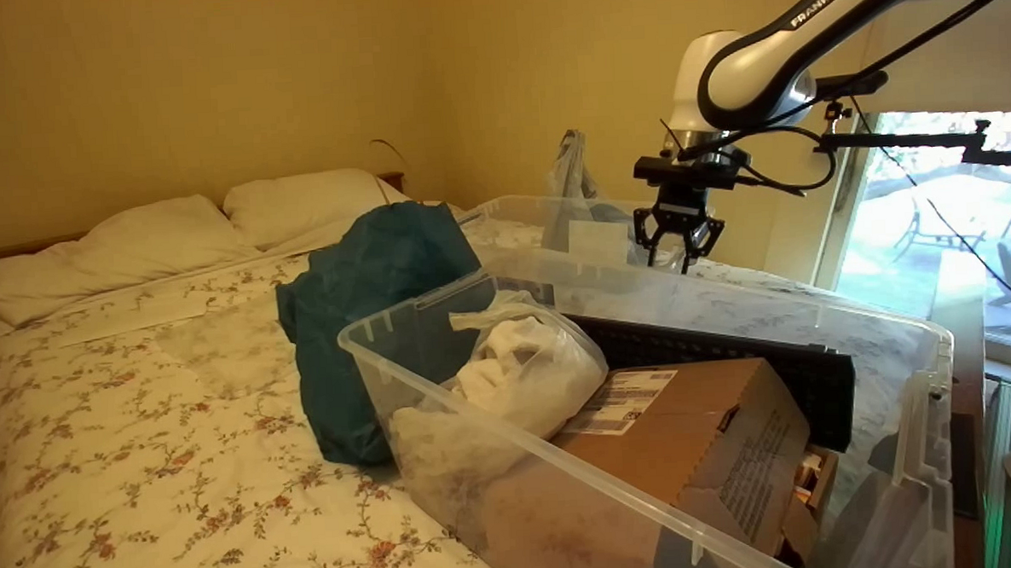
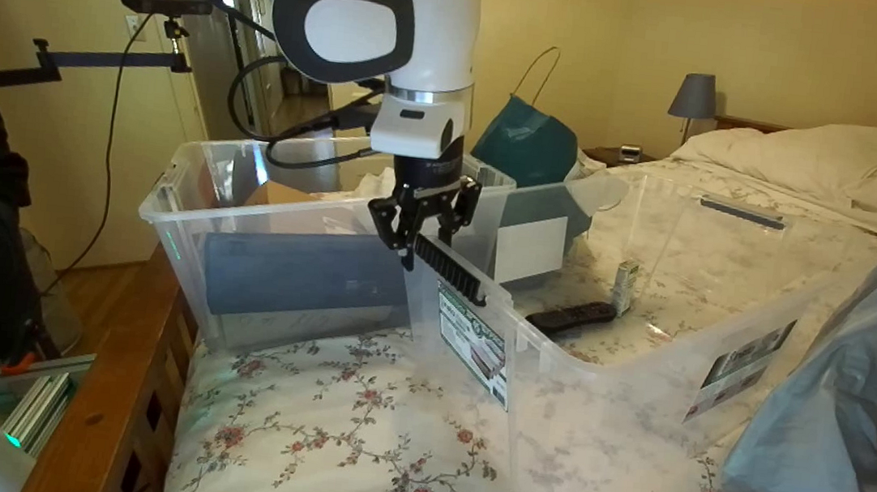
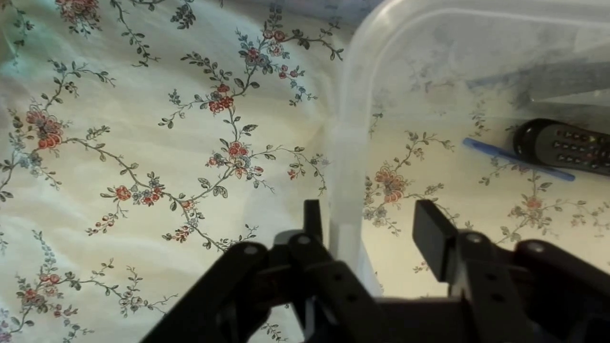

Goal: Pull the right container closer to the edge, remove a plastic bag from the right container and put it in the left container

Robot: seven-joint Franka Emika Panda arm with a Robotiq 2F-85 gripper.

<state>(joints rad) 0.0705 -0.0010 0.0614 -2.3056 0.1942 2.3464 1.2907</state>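
Observation:
The right container (image 2: 560,405) is a clear tub with a pale rim, also seen in the wrist view (image 3: 350,133). It holds a black remote (image 2: 573,317) and a small box (image 2: 625,288). My gripper (image 2: 427,249) is at its end by the black ribbed handle. In the wrist view my jaws (image 3: 369,228) are open, one finger outside the rim, one inside. The left container (image 1: 512,430) holds a white plastic bag (image 1: 535,368) and a cardboard box (image 1: 675,447). A blue-grey plastic bag (image 2: 833,450) appears beside the right container; I cannot tell which bag is meant.
A teal bag (image 1: 371,324) stands on the bed against the left container. A blue pen (image 3: 517,159) lies by the remote. The wooden bed edge (image 2: 96,406) runs along the robot's side. The two tubs stand close side by side.

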